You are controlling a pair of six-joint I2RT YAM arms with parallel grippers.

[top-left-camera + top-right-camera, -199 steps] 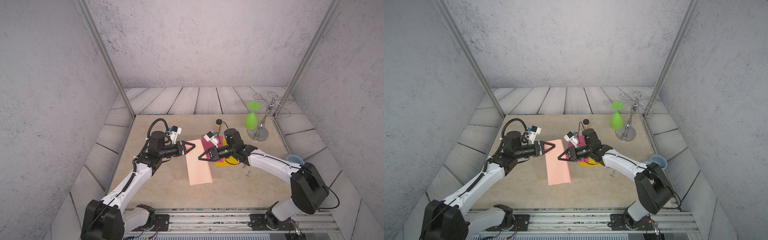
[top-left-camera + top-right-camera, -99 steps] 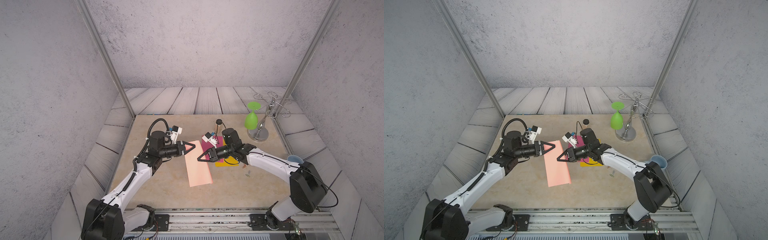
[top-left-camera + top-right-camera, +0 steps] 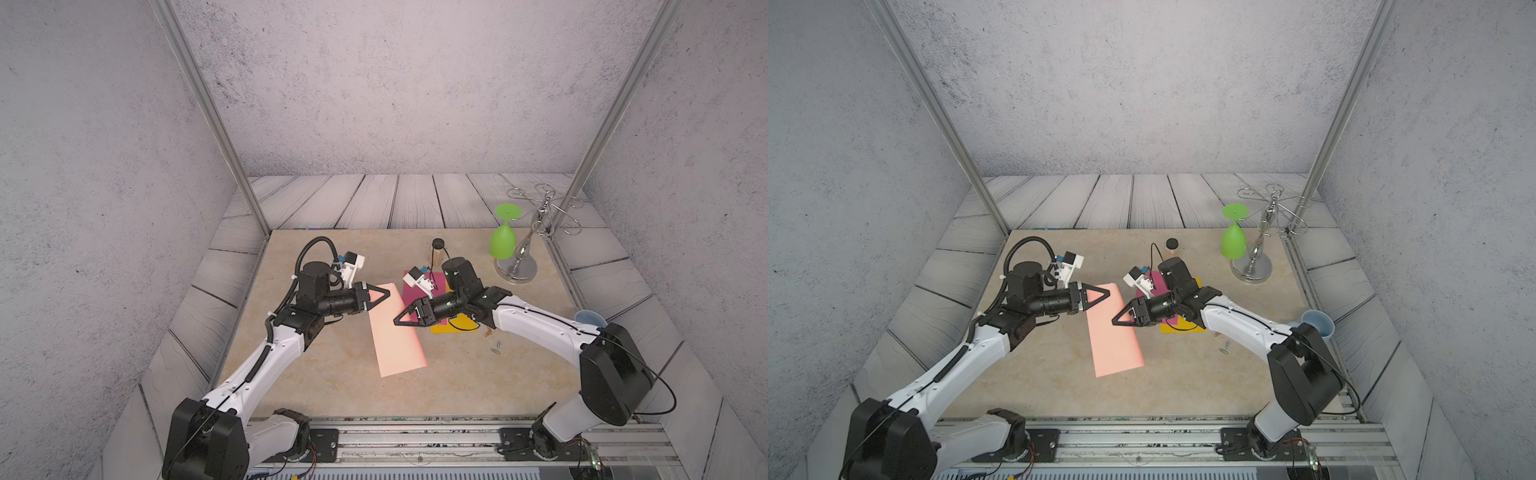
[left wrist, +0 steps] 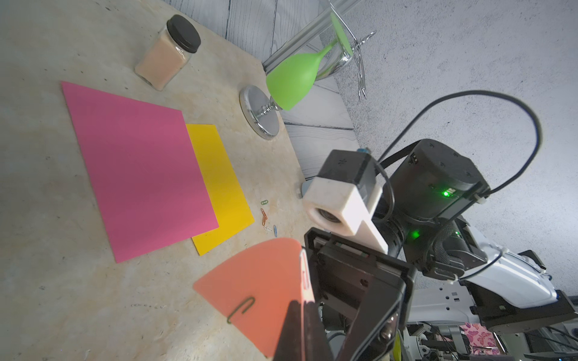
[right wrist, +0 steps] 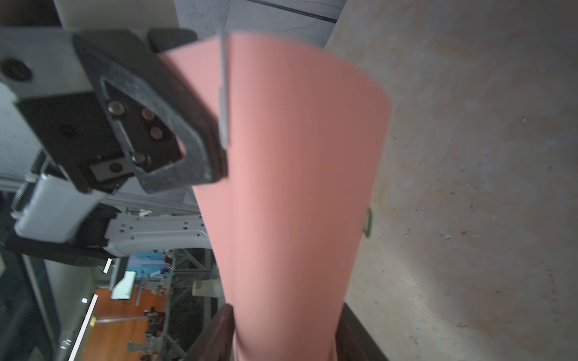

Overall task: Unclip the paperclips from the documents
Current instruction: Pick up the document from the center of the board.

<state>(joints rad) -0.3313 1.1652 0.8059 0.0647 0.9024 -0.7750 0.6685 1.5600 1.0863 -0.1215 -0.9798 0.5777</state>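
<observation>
A salmon pink document (image 3: 397, 336) (image 3: 1115, 336) is lifted at its far end and curls between both arms. My left gripper (image 3: 386, 293) (image 4: 301, 312) is shut on that sheet's edge. A green paperclip (image 4: 240, 309) (image 5: 369, 223) sits on the sheet near the held part. My right gripper (image 3: 397, 322) (image 5: 284, 337) is open, with a finger on each side of the same sheet (image 5: 291, 187). The magenta document (image 3: 415, 291) (image 4: 140, 175) lies flat, overlapping the yellow one (image 3: 453, 326) (image 4: 219, 187). Several loose paperclips (image 3: 492, 340) (image 4: 266, 218) lie beside the yellow sheet.
A glass jar with a black lid (image 3: 436, 251) (image 4: 165, 56) stands behind the sheets. A green glass (image 3: 502, 241) hangs upside down on a chrome rack (image 3: 523, 257) at the back right. A blue cup (image 3: 590, 319) sits at the right edge.
My left gripper has closed on the salmon sheet's edge. My right gripper has opened its jaws around the same sheet and shifted slightly left.
</observation>
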